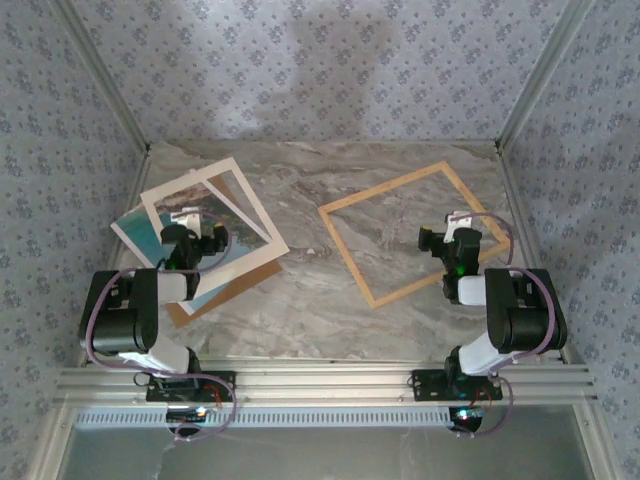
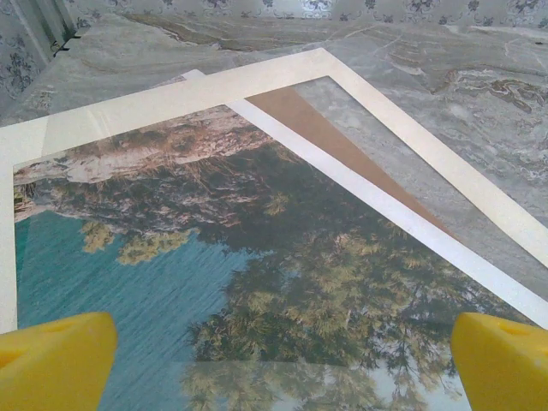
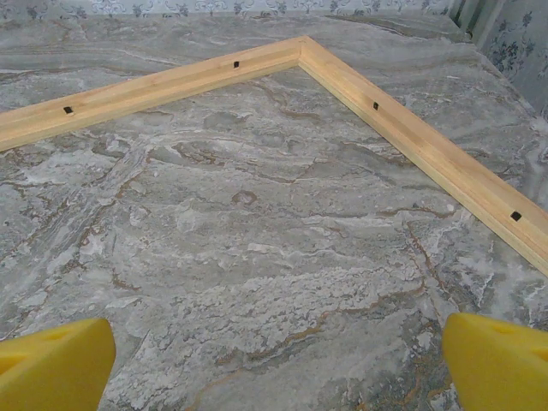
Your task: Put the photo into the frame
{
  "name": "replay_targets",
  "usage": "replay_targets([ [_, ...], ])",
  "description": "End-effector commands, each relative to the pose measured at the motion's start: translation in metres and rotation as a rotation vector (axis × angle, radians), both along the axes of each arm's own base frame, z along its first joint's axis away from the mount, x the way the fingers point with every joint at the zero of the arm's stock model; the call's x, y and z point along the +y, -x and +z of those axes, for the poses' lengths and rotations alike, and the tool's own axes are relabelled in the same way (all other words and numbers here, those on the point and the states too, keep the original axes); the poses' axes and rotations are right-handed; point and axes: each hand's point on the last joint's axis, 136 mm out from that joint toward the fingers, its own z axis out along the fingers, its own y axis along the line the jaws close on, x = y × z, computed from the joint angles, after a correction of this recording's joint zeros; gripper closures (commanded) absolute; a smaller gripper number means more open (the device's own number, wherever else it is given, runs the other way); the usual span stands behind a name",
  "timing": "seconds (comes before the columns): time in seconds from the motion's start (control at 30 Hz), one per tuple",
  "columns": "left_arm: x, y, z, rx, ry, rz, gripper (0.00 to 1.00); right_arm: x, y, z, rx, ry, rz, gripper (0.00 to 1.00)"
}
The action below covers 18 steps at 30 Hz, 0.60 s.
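Photo (image 2: pixel 214 282) lies right beneath my left jaws, near the tabletop's (image 1: pixel 300 290) left edge, partly under the cream mat (image 2: pixel 214 90), on a brown board (image 2: pixel 300 116); the frame (image 3: pixel 411 141) lies well apart toward the right edge, beneath my right jaws; both pairs stand wide, empty; my left arm is the nearer, I judge.

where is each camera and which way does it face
top external: above and behind the arms, looking down on the table; left arm and right arm show, bases at the bottom.
left wrist: on the left gripper, facing forward across the photo and the mat over it; its yellow fingertips show.
right wrist: on the right gripper, facing a corner of the frame; its yellow fingertips show.
shared: top and left wrist both see the photo; top and right wrist, the frame.
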Motion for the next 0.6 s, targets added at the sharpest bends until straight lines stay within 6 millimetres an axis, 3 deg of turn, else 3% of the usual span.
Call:
replay_targets([
  [0.0, -0.0021, 0.0002, 0.0000, -0.012, -0.006, -0.022, 0.00, -0.0007, -0.0044, 0.0063, -0.021, 0.014, 0.004, 0.00],
  [0.57, -0.0002, -0.0004, 0.0002, -0.010, -0.006, -0.010, 0.00, -0.0005, -0.0044, 0.0059, -0.019, 0.013, 0.005, 0.00],
])
